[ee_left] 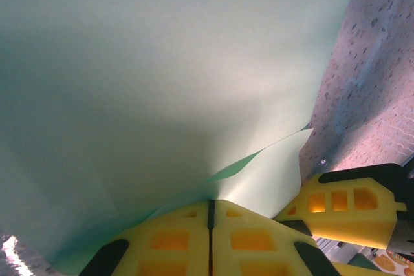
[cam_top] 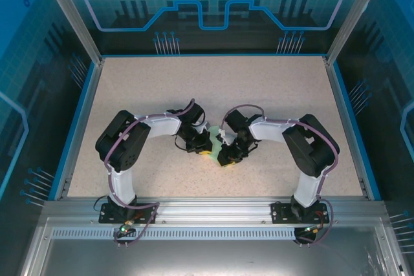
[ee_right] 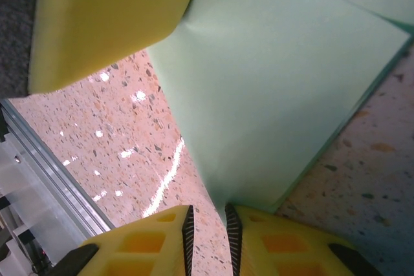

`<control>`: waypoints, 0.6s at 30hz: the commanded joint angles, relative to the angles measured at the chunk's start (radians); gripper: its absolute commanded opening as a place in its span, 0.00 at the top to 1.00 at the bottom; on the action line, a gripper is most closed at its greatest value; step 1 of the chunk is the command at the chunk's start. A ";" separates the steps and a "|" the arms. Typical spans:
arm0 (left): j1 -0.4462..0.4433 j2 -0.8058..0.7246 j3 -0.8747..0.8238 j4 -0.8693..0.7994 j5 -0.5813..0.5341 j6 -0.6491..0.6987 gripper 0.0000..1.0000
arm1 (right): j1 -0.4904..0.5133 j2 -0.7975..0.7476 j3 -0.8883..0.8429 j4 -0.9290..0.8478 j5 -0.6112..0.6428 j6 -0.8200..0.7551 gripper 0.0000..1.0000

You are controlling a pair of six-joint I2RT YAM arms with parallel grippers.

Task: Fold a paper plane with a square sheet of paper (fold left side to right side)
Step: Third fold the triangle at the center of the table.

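Speckled table [cam_top: 272,95], blue-walled cell. Paper [ee_left: 162,82] between both grippers: left gripper [ee_left: 211,214] pinched shut on near edge, right gripper [ee_right: 207,224] at corner, jaws slightly apart.

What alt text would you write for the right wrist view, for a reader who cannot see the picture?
A pale mint-green sheet of paper runs down to a point at the two parted yellow fingers of the right end effector. Another yellow finger, at the top left, touches the paper's upper edge. Below lies a speckled pinkish table.
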 commanded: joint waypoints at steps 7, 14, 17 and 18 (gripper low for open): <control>-0.006 0.068 -0.018 -0.062 -0.096 0.008 0.93 | 0.024 0.010 -0.019 -0.109 0.055 -0.003 0.86; -0.007 0.071 -0.007 -0.074 -0.103 0.014 0.94 | 0.028 -0.035 -0.045 -0.162 0.077 -0.019 0.87; -0.007 0.070 -0.006 -0.076 -0.102 0.015 0.94 | 0.024 -0.097 -0.047 -0.150 0.066 -0.007 0.88; -0.007 0.069 -0.004 -0.075 -0.103 0.016 0.94 | 0.020 -0.120 -0.046 -0.139 0.058 0.002 0.88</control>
